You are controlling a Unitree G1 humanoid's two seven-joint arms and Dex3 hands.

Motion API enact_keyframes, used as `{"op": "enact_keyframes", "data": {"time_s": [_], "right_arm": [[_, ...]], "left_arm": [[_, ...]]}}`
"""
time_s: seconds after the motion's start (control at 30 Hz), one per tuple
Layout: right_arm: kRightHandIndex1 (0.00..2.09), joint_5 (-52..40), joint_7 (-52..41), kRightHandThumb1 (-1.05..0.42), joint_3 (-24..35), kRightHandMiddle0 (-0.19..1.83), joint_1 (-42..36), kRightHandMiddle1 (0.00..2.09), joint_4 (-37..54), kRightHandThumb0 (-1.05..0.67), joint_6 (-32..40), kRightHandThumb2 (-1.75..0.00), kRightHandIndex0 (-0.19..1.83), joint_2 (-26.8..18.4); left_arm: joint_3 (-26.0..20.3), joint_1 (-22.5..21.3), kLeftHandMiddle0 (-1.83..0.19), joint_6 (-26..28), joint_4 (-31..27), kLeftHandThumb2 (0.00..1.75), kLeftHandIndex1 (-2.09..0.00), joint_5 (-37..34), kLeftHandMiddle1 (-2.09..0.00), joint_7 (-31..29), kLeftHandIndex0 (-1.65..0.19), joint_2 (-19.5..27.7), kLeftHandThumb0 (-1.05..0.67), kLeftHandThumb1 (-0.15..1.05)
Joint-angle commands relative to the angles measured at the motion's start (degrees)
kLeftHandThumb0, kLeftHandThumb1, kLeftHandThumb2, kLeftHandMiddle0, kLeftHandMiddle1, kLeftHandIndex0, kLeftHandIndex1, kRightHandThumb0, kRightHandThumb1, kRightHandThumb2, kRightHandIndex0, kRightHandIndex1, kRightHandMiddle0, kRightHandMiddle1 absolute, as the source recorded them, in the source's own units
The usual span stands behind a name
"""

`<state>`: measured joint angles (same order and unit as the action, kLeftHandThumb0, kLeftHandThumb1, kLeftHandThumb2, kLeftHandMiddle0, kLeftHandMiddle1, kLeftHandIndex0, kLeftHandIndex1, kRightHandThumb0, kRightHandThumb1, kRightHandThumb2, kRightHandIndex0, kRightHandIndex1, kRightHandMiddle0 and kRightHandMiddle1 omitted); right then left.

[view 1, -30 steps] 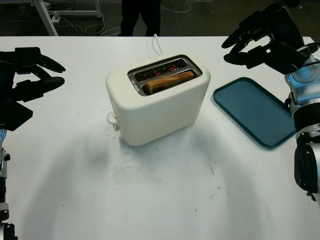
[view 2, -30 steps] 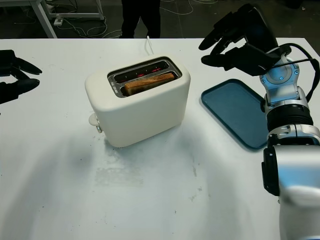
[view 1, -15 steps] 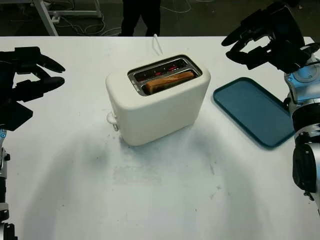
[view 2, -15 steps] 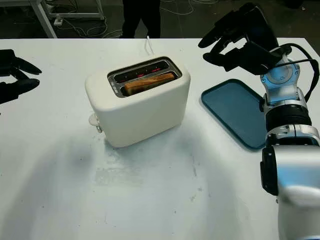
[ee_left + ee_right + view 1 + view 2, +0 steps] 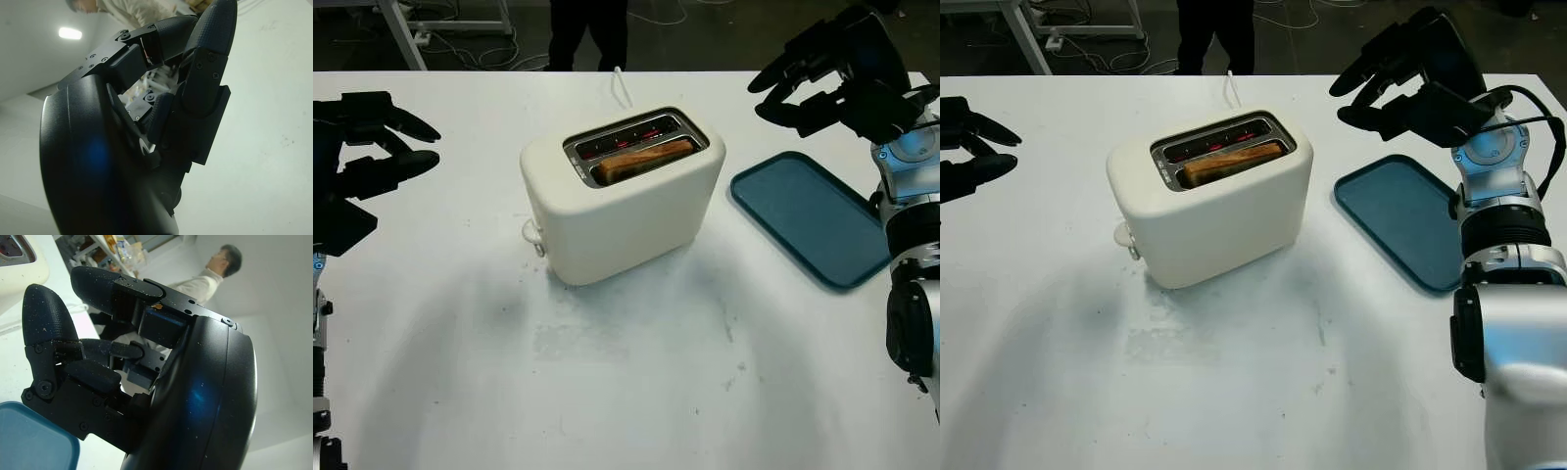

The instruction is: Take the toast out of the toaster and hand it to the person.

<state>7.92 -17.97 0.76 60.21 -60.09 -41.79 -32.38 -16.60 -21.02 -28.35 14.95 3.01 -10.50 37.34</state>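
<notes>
Nothing had shifted since a moment earlier. The left hand hung open, holding nothing, well left of the toaster. The toast sat in its nearer slot. The right hand hovered open, empty, right of the toaster, above the blue tray.

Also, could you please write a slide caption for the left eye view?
Toast sits in the toaster; left hand and right hand hover open, tray alongside.
</notes>
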Motion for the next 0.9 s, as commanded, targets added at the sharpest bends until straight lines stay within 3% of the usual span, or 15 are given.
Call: {"op": "enact_keyframes", "data": {"time_s": [0.0, 0.33, 0.87], "right_arm": [[0.31, 0.55, 0.78, -0.03, -0.21, 1.57, -0.1, 0.15, 0.72, -0.82, -0.26, -1.05, 1.57, -0.19], [0.32, 1.28, 1.29, -0.1, -0.63, 1.57, 0.07, 0.12, 0.79, -0.89, 0.3, -0.92, 1.57, -0.48], [0.34, 0.32, 0.09, -0.11, -0.03, 1.57, 0.29, 0.1, 0.39, -0.87, 0.47, -0.88, 1.57, -0.07]], "left_arm": [[-0.44, -0.32, -1.04, -1.05, 0.24, 0.0, -0.77, -0.39, -1.01, 0.37, -0.95, 0.13, -0.81, 0.9], [-0.47, -0.32, -1.04, -1.37, 0.44, 0.0, -0.76, -0.35, -1.0, 0.6, -0.95, -0.02, -0.81, 0.91], [-0.6, 0.0, -1.06, -1.01, 0.13, 0.0, -0.75, -0.45, -1.0, 0.77, -0.97, -0.14, -0.82, 0.91]]}}
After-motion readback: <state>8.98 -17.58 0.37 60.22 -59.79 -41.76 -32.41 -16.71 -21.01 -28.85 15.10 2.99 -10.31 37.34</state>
